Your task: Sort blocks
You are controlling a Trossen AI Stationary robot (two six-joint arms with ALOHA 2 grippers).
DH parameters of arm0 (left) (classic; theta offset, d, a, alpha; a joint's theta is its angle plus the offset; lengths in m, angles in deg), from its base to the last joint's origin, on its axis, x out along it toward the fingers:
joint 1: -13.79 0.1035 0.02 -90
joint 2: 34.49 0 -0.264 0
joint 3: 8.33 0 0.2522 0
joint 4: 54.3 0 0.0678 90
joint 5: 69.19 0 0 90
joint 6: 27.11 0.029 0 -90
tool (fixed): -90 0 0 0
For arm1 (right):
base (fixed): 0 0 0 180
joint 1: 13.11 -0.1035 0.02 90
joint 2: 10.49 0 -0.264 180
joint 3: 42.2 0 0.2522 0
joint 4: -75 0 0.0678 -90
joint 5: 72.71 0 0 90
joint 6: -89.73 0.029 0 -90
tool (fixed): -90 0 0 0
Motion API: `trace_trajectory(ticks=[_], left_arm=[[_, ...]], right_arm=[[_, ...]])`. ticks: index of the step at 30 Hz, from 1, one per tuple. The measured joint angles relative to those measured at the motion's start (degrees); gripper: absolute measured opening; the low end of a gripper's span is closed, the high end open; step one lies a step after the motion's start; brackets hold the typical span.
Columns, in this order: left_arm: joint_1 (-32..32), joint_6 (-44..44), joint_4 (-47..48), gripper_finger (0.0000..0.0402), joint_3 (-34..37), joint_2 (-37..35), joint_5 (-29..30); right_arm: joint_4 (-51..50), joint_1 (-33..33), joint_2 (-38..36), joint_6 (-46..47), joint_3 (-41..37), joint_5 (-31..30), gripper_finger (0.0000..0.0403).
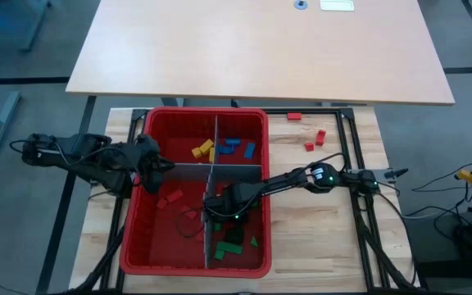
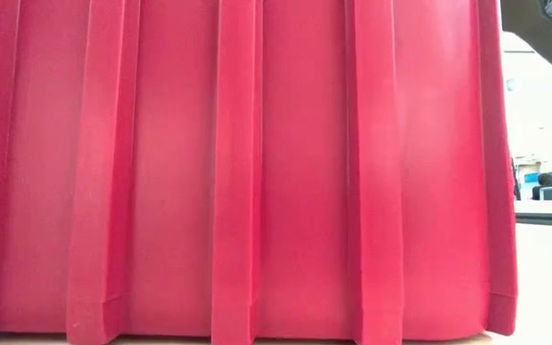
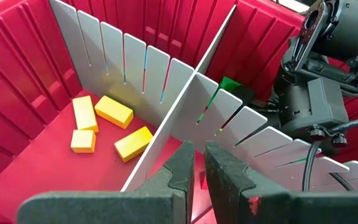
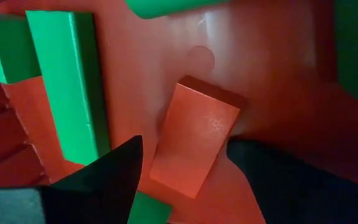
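Blocks lie sorted in the red bin (image 1: 138,238), which grey dividers (image 1: 236,170) split into four: yellow blocks (image 3: 114,111) and blue blocks (image 1: 238,147) in the far compartments, red blocks (image 1: 170,198) near left, green blocks (image 4: 67,81) near right. A few red ones (image 1: 314,141) sit on the wooden table (image 1: 318,238). The right gripper (image 4: 182,155) reaches into the green compartment, fingers spread around a red block (image 4: 194,138). The left gripper (image 3: 194,171) hovers above the divider, fingers nearly closed, empty.

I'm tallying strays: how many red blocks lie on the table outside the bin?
3 red blocks, all right of the bin in the high view: one beside its upper corner, two close together below. The right arm may hide more.
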Motion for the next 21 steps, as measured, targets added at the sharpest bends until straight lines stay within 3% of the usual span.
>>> trace_trajectory(ticks=[7, 21], left_arm=[[0.0, 0.0, 0.9, 0.0024, 0.0, 0.0, 0.0], [0.0, 0.0, 1.1, 0.0024, 0.0, 0.0, 0.0]], right_arm=[[-0.1, -0.2, 0.6, -1.1, -0.7, -0.6, 0.0209], [-1.9, -0.2, 0.5, -4.2, -0.9, 1.4, 0.0062]])
